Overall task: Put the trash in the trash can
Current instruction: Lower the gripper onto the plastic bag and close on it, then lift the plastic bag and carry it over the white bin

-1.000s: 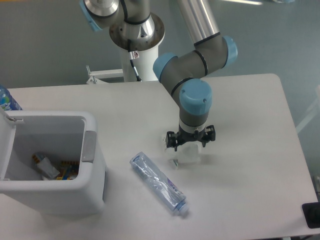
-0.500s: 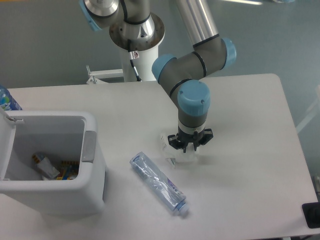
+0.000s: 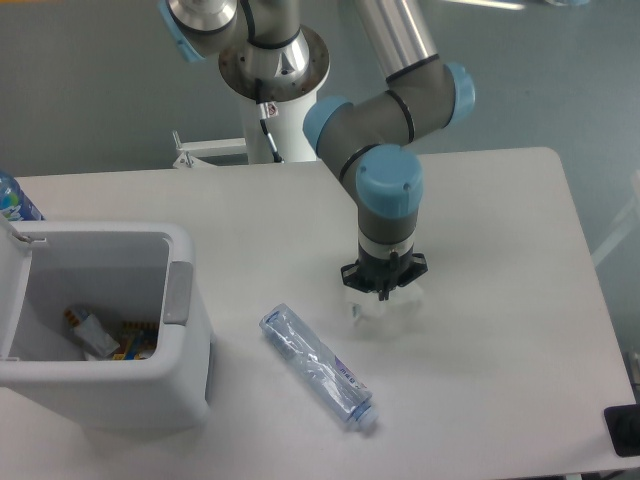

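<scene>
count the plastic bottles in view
2: a flattened clear bottle lying on the table right of the trash can, and a blue-labelled bottle cut off at the left edge behind it. Others may be hidden.

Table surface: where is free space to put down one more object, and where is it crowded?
Free: the table right of the pincer up to the right edge, and the back strip behind the trash can. Crowded: the middle, where the pincer stands over the wrapper with the bottle close by.
</scene>
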`<state>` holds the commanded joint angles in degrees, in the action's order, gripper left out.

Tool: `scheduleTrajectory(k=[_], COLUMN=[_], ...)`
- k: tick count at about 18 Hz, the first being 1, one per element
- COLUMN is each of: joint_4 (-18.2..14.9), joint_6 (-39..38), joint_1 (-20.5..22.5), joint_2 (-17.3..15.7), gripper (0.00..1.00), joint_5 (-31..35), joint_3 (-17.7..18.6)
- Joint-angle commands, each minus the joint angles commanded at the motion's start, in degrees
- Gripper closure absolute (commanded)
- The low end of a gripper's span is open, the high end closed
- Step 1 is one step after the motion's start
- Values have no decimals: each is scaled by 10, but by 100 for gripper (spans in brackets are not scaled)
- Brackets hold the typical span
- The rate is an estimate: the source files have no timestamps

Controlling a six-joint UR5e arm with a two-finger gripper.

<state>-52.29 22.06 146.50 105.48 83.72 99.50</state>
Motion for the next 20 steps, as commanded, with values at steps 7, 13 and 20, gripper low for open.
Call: scheduleTrajectory(k=[7, 13, 20], joint_4=[2, 4, 6], joint_6=[-83, -208, -212], joint_1=[31, -5, -120], joint_2=[-75, -121, -158], gripper=[100, 100, 100], joint_5=[-173, -224, -232], joint_3=[-73, -147, -141])
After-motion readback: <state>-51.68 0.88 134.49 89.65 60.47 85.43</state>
